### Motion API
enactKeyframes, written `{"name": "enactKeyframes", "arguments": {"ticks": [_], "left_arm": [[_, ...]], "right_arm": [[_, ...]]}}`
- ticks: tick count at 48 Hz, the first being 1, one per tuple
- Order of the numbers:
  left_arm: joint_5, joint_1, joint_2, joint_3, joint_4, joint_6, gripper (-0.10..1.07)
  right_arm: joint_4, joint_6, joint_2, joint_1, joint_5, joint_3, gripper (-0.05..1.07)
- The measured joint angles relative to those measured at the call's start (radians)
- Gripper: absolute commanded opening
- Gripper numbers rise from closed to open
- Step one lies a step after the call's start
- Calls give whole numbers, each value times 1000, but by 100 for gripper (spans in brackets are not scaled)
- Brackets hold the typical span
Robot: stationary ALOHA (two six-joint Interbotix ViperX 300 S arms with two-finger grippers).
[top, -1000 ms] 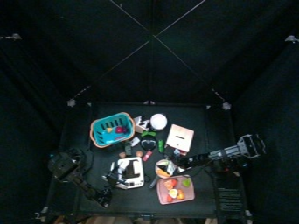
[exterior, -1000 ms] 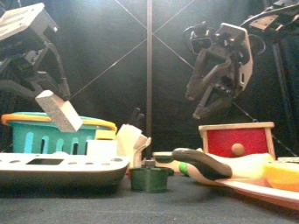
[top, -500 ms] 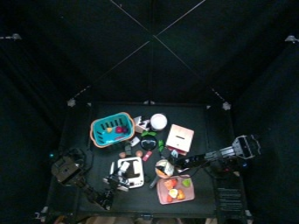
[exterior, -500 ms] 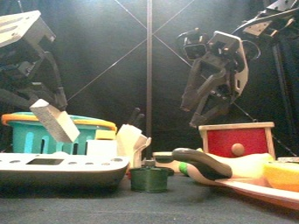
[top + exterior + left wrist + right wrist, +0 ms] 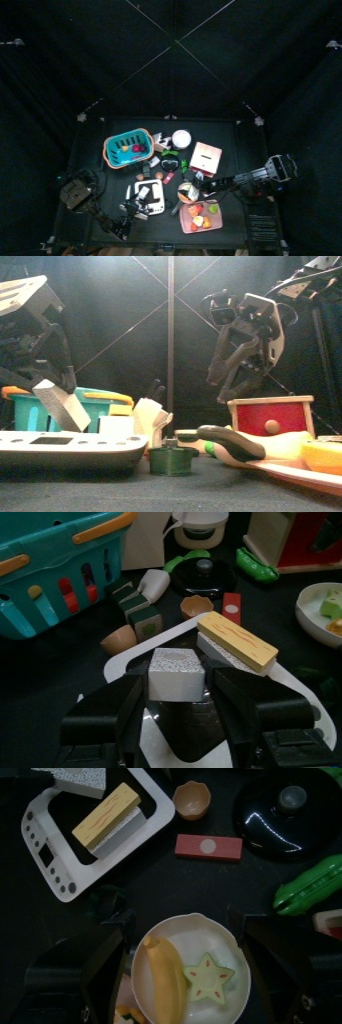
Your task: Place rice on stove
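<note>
Black curtains pen a cluttered black table (image 5: 94, 160); left gripper (image 5: 178, 692) clamps the rice block (image 5: 178, 674), right gripper's (image 5: 181, 968) jaws apart.

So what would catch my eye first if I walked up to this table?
Probably the white block held in the left claw just above the white stove, where a tan block already lies. Next, the teal basket at the back left and the red box on the right stand out.
</note>
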Motion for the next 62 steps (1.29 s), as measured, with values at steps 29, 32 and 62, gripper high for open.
{"name": "enactKeyframes", "arguments": {"ticks": [29, 32, 62], "left_arm": [[-9, 0, -12, 25, 0, -2, 94], [-9, 0, -31, 40, -2, 0, 94], [-11, -2, -95, 97, 6, -2, 93]], "right_arm": [[-2, -3, 8, 0, 0, -3, 102], [0, -2, 8, -2, 0, -5, 102], [-2, -5, 11, -3, -2, -6, 101]]}}
